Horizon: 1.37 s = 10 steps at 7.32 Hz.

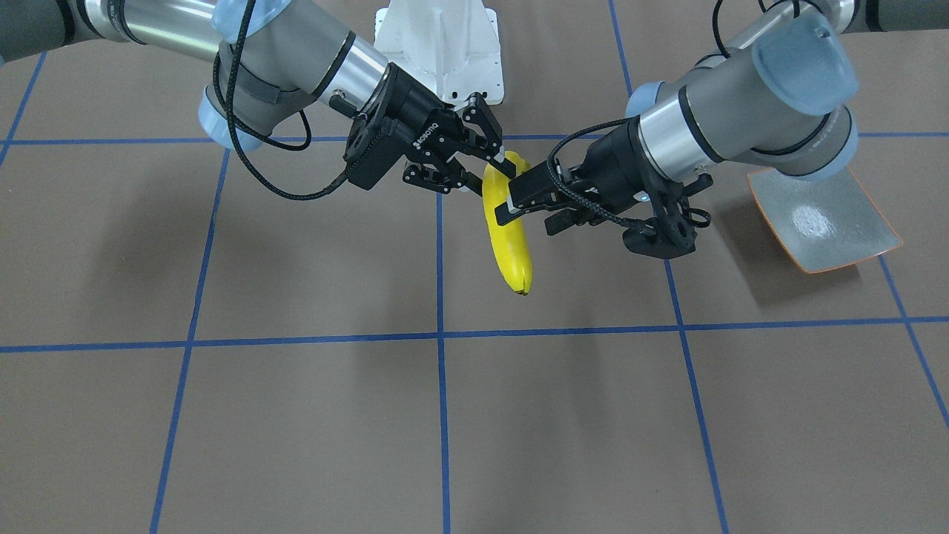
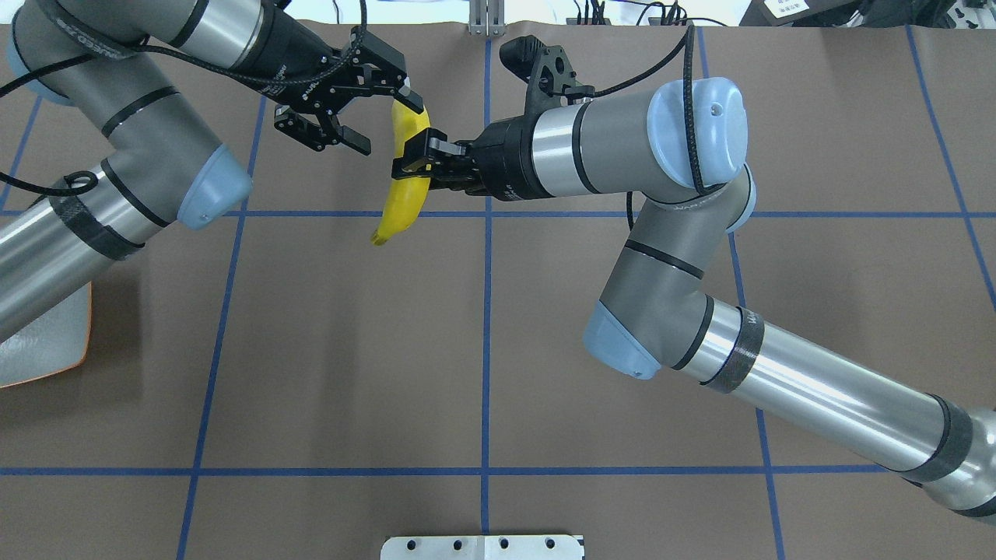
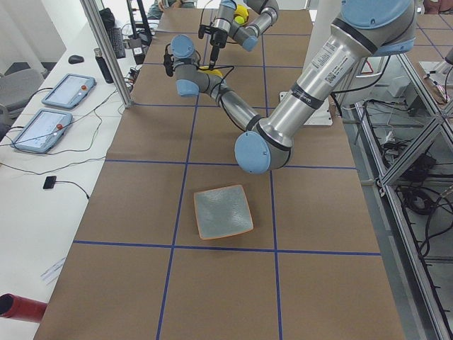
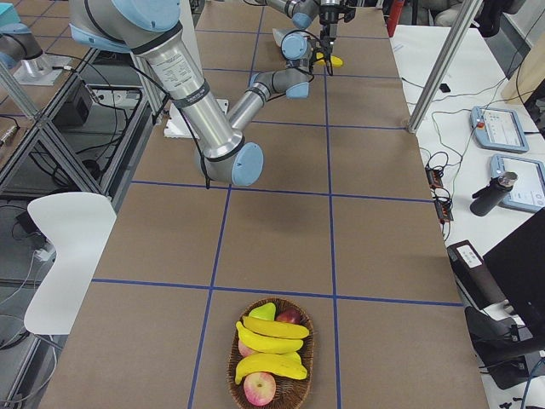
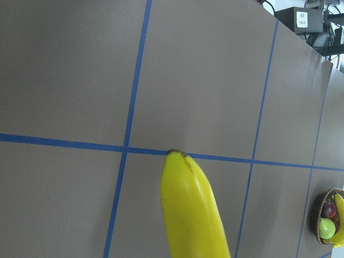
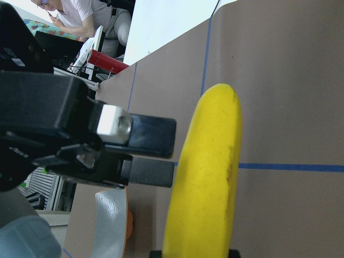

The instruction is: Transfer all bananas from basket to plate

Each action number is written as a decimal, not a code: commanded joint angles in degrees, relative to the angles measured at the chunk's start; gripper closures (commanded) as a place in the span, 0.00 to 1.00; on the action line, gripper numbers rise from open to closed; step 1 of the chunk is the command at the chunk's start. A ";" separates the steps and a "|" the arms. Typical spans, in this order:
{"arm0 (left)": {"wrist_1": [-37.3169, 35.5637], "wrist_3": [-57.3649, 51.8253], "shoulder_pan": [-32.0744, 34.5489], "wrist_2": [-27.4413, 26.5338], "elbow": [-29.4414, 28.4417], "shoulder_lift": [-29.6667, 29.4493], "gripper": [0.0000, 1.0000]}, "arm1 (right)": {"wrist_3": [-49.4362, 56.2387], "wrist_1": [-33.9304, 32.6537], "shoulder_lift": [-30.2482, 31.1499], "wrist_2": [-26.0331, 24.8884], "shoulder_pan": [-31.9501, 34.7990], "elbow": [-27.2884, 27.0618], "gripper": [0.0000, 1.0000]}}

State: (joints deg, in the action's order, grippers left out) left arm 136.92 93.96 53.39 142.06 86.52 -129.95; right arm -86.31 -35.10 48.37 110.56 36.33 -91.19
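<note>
One yellow banana point(image 1: 508, 245) hangs in the air over the table's middle. My right gripper point(image 1: 491, 179) is shut on its upper half, as the overhead view point(image 2: 416, 159) also shows. My left gripper point(image 2: 389, 124) is open beside the banana's point(image 2: 401, 210) upper end, with one finger close to it. The banana pokes up into the left wrist view point(image 5: 193, 215) and is large in the right wrist view point(image 6: 207, 172). The grey-green plate point(image 1: 823, 215) with an orange rim lies bare under my left arm. Three more bananas point(image 4: 271, 341) lie in the wicker basket point(image 4: 302, 388).
The basket also holds apples and a green pear point(image 4: 262, 312) and stands near the table's end on my right. The white robot base point(image 1: 437, 44) stands at the table's back edge. Blue tape lines cross the brown table. Metal posts point(image 3: 106, 49) stand along the operators' side.
</note>
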 commanded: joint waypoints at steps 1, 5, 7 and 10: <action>0.89 1.22 -0.92 -0.03 -0.30 -0.30 0.14 | 0.00 1.25 0.06 -0.87 -0.21 -0.04 1.00; 0.98 1.31 -1.27 -0.03 -0.65 -1.09 0.38 | -0.09 3.01 0.50 -3.07 -1.61 -0.04 1.00; 0.98 1.83 -1.54 -0.12 -0.83 -1.00 1.00 | -0.18 4.16 1.03 -3.07 -1.52 -0.04 1.00; 0.98 2.10 -1.63 -0.03 -0.65 -0.83 1.00 | -0.09 4.77 4.95 -2.98 -1.26 -4.05 0.00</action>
State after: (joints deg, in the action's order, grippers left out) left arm 137.90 95.96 51.79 142.02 85.74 -130.94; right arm -86.47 -30.68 50.69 107.55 34.94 -92.63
